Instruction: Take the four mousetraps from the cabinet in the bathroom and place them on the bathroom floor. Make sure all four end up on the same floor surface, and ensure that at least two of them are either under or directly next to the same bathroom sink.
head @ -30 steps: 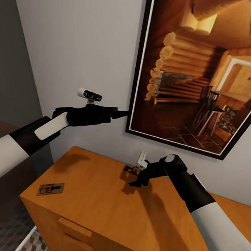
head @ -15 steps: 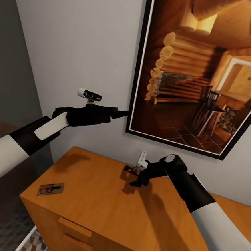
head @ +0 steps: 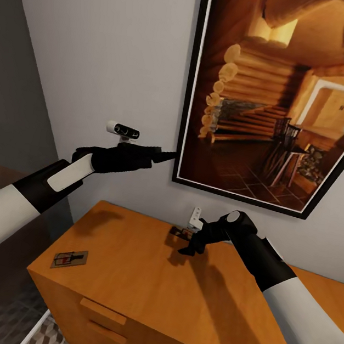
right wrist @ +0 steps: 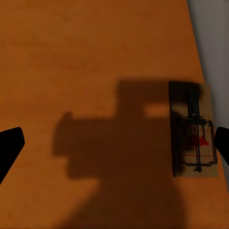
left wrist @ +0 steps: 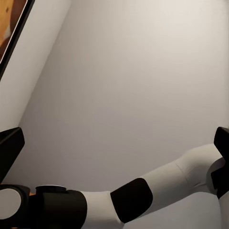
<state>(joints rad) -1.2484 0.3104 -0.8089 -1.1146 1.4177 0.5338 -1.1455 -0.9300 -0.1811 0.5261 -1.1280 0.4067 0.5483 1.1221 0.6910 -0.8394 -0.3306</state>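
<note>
Soft even light; dark arm shadow across cabinet (right wrist: 95,57) top; renders slightly blurry, no glare.

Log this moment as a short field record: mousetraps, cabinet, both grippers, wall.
mousetraps: two on the cabinet top; one near its front-left corner, one toward the back by the wall
cabinet: orange-brown wood, drawers closed
right gripper: open, hovering above the cabinet top beside the back mousetrap
left gripper: raised toward the wall, holding nothing; open or shut unclear
wall: framed log-cabin picture
</note>
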